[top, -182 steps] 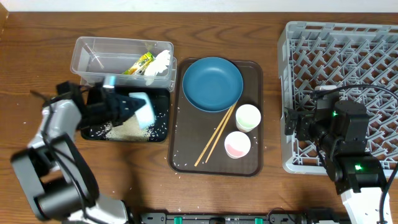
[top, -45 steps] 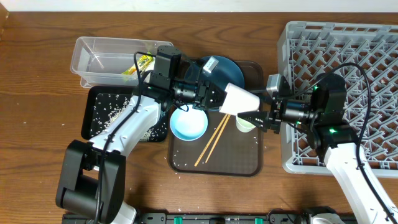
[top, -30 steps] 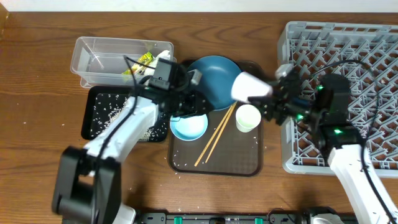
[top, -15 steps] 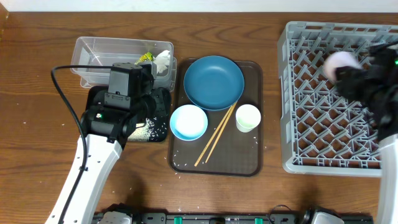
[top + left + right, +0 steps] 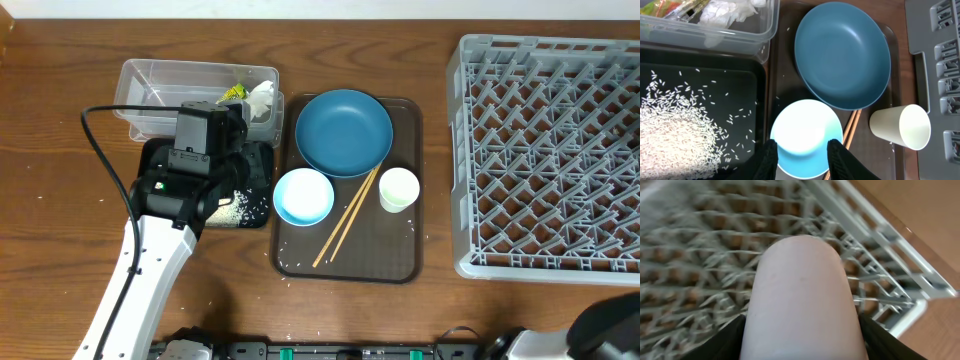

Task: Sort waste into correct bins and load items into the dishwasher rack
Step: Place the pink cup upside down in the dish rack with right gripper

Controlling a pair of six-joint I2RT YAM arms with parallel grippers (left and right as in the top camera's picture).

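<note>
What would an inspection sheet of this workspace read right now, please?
Surface: wooden table, with a brown serving tray in the middle.
Job's things: plate, bowl, one cup and chopsticks on the serving tray; wrapper and tissue in the clear tub; rice in the black tray; rack looks empty from overhead.
Clutter: stray grains on the serving tray.
Hands: left hand open above the bowl; right hand shut on a second cup over the rack.
Cables: black cable looping beside the left arm.
Surroundings: nothing seen.
</note>
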